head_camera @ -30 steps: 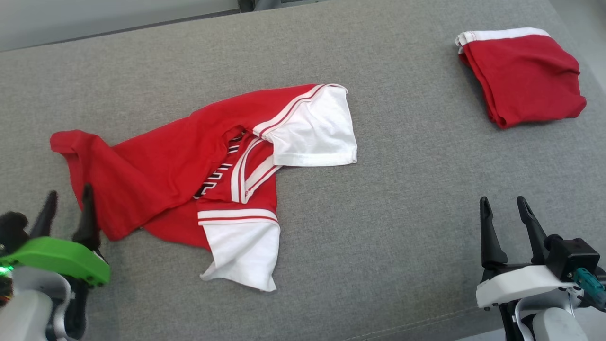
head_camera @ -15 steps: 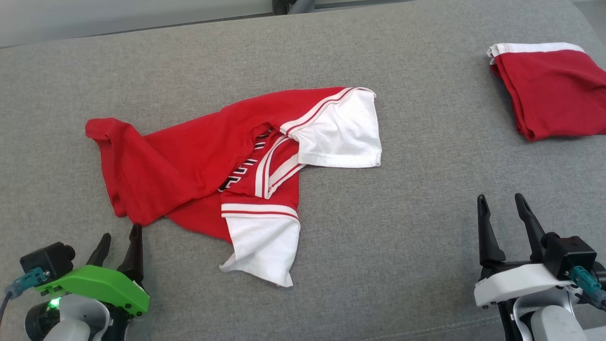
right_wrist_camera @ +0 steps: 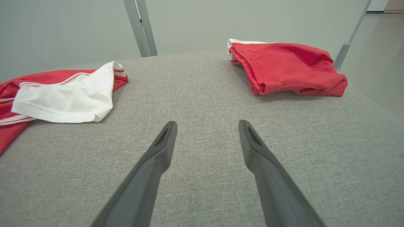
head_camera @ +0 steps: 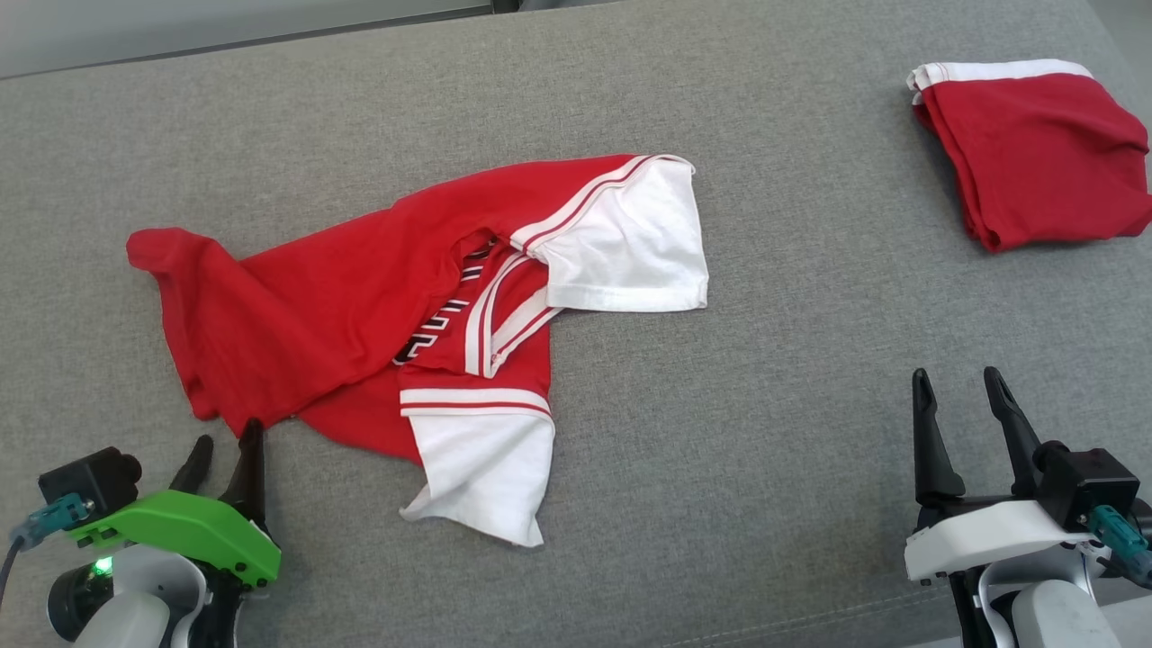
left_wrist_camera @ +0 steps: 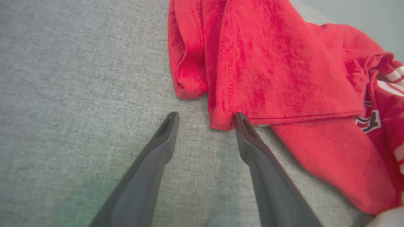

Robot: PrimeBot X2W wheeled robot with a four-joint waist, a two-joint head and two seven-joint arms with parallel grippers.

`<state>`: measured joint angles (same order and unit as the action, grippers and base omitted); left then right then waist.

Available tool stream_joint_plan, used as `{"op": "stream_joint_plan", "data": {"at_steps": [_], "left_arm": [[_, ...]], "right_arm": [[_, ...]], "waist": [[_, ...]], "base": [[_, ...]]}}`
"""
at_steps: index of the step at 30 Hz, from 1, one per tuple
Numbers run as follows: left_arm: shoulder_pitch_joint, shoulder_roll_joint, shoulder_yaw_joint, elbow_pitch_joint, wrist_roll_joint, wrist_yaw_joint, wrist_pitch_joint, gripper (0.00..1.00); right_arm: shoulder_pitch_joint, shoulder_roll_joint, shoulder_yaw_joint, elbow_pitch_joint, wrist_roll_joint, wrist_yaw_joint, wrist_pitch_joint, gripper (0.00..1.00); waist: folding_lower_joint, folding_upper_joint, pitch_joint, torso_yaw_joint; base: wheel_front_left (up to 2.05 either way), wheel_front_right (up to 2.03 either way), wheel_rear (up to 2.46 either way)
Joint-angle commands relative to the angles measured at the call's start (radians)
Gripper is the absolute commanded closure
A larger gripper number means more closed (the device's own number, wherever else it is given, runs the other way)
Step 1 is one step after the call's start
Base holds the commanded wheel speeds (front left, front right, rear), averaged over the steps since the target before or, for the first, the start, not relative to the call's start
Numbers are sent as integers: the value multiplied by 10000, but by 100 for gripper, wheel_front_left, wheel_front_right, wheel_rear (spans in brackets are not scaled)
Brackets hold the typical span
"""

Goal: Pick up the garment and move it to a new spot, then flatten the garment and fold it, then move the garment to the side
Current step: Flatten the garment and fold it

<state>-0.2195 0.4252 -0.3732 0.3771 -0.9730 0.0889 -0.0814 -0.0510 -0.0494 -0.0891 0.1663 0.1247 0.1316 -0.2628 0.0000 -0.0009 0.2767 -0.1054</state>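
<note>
Crumpled red-and-white jersey (head_camera: 315, 306), hem corner against the left gripper's (head_camera: 225, 447) parted fingertips, seemingly for a corner pinch; right gripper (head_camera: 956, 405) likewise parted, folded red garment (head_camera: 1035, 153) well beyond it.

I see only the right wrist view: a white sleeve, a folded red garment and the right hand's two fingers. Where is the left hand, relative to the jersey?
Observer: The left hand is at the near left hem corner of the jersey; that corner lies between its fingers.
Operator: Is it closed on the cloth?
Observer: No, the fingers stand apart, and one fingertip is at the hem edge.
Operator: Does the jersey lie flat?
Observer: No. In the head view the red body is folded over itself and half covers the black lettering.
</note>
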Motion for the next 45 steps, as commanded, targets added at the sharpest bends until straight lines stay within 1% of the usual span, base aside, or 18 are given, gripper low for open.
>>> {"op": "stream_joint_plan", "data": {"at_steps": [1,6,10,13,15,16,19,23,27,30,32,33,34,35,40,42,45], "left_arm": [[-62,-77,-135,101,27,-115,129,100],[-105,-82,-336,-162,73,-384,245,100],[-181,-140,-191,-697,-110,-404,154,100],[-346,-8,-50,-1491,-136,-315,113,100],[-493,42,23,-2182,-247,-282,301,100],[-837,200,93,-2755,-281,-198,544,100],[-1752,553,56,-3032,146,-9,997,100],[-3176,753,-11,-2693,432,83,1537,100],[-4483,842,24,-1631,811,69,1651,100],[-5293,952,79,-511,1157,88,1340,100],[-5642,941,90,252,1388,7,1027,100],[-5774,921,90,616,1471,-23,859,98],[-5862,891,67,969,1491,-86,734,53],[-5905,850,0,1247,1513,-173,676,0],[-5584,677,-192,2046,1513,-673,257,0],[-5240,587,-185,2073,1415,-773,27,0],[-4498,501,-68,1785,1187,-768,-307,0]], "right_arm": [[-56,-22,-15,5,42,-19,-29,0],[-6,-24,5,82,49,-19,-29,0],[51,-24,-11,116,48,-19,-29,0],[41,-22,13,120,65,-19,-29,0],[26,-24,31,104,84,-19,-29,0],[-30,-22,54,74,109,-19,-29,0],[-270,-21,245,36,141,-19,-29,0],[-546,-28,470,10,264,-19,-29,0],[-715,-22,606,35,420,-19,-29,0],[-770,-18,639,27,534,-19,-29,0],[-790,-21,635,0,600,-19,-29,0],[-792,-22,625,-6,617,-19,-29,0],[-799,-19,618,-7,632,-19,-29,0],[-795,-19,589,-8,633,-19,-29,0],[-724,-19,414,10,486,-19,-29,0],[-675,-22,376,25,426,-19,-29,0],[-573,-25,321,61,336,-19,-29,0]], "waist": [[0,9,-15,17],[0,9,-131,82],[0,9,-200,115],[0,9,-205,110],[0,9,-173,106],[0,9,-68,97],[0,9,221,-42],[0,9,685,-429],[0,9,1143,-825],[0,9,1436,-1055],[0,9,1560,-1143],[0,9,1596,-1160],[0,9,1616,-1166],[0,9,1622,-1160],[0,9,1464,-858],[0,9,1318,-690],[0,9,1067,-426]], "base": [[0,0,0],[0,0,0],[0,0,0],[0,0,0],[0,0,0],[0,0,0],[0,0,0],[0,0,0],[0,0,0],[0,0,0],[0,0,0],[0,0,0],[0,0,0],[0,0,0],[0,0,0],[0,0,0],[0,0,0]]}}
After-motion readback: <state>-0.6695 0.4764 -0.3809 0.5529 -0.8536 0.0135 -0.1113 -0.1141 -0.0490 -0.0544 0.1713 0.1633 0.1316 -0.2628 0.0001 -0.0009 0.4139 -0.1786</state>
